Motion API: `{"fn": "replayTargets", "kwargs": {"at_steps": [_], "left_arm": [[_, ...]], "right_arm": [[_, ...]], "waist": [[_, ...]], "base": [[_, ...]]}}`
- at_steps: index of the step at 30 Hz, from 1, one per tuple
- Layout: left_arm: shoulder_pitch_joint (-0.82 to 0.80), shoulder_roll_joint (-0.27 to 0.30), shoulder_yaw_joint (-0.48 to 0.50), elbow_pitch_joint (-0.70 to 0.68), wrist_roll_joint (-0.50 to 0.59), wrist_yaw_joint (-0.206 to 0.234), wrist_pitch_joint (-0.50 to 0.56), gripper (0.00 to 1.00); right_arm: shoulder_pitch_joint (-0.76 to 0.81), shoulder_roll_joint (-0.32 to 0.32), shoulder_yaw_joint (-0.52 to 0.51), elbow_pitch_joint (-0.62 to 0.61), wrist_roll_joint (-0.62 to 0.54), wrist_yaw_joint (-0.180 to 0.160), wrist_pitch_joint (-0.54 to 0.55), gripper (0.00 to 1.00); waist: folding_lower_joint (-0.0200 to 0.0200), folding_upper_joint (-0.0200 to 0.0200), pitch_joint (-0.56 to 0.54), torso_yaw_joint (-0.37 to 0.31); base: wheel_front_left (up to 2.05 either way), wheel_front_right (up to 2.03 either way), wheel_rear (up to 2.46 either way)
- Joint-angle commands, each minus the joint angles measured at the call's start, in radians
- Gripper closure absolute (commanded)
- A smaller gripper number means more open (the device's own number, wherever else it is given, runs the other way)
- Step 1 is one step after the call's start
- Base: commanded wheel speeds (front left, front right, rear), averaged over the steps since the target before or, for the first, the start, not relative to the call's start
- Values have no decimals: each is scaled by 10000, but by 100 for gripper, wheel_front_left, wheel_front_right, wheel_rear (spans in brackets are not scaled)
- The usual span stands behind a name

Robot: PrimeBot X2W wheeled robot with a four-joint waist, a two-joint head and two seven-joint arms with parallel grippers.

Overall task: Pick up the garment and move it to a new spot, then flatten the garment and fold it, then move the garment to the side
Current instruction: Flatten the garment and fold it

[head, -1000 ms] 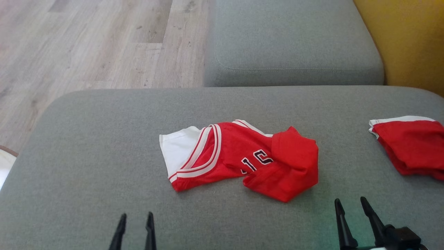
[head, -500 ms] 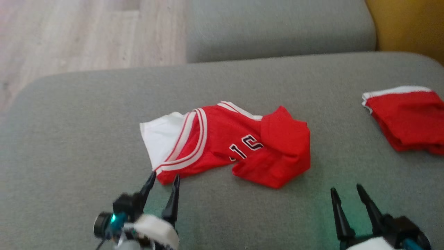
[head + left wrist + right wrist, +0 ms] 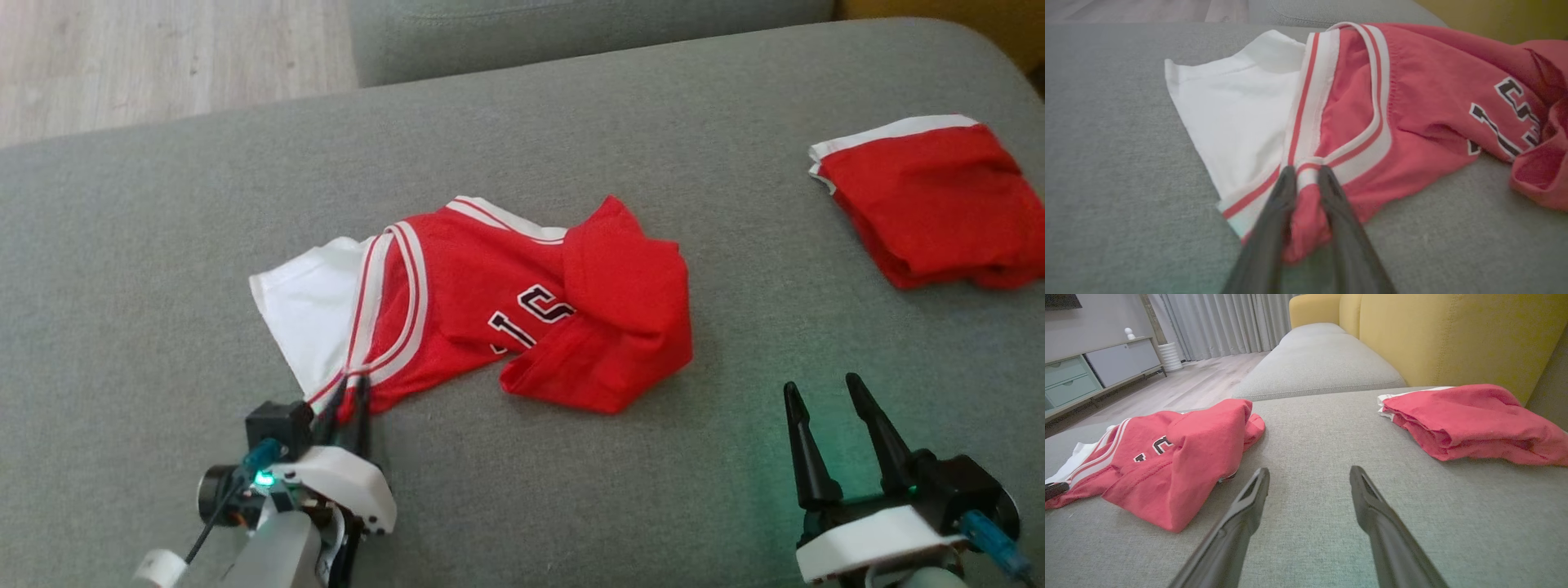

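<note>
Left gripper (image 3: 352, 389) is pinching the 7 o'clock corner of the red jersey (image 3: 457, 286) while right gripper (image 3: 822, 384) is hovering wide open, empty.

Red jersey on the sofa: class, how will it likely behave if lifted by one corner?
Probably floppy: the red jersey lies crumpled, one end folded over. Likely light, as the cloth looks thin. Lifted, it should drape and unfold, not hold shape.

jersey (image 3: 465, 294) on cushion (image 3: 163, 245), second garment (image 3: 922, 196) right, another cushion (image 3: 571, 33) seemingly behind
</note>
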Motion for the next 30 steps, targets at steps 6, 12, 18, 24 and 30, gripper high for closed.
{"fn": "replayTargets", "kwargs": {"at_steps": [6,12,18,24,30], "left_arm": [[-167,32,-438,272,-480,-266,316,100],[-228,18,-2682,-1639,-2173,-308,953,100],[-1578,16,-4033,-3909,-3677,-310,1779,100],[-4115,237,-4074,-5004,-4996,-311,1960,100],[-6724,201,-2926,-4478,-6067,-311,1591,100]], "right_arm": [[-240,-28,233,-223,73,-7,-111,0],[-203,128,299,-138,80,-7,-111,0],[-219,272,303,-169,103,-7,-111,0],[-359,366,375,-421,1,-7,-111,0],[-328,441,420,-571,-38,-7,-111,0]], "waist": [[-2,0,-483,-411],[-2,0,-830,-973],[-2,0,-929,-1644],[-2,0,-866,-2108],[-2,0,-1004,-2133]], "base": [[0,0,0],[0,0,0],[0,0,0],[0,0,0],[0,0,0]]}}
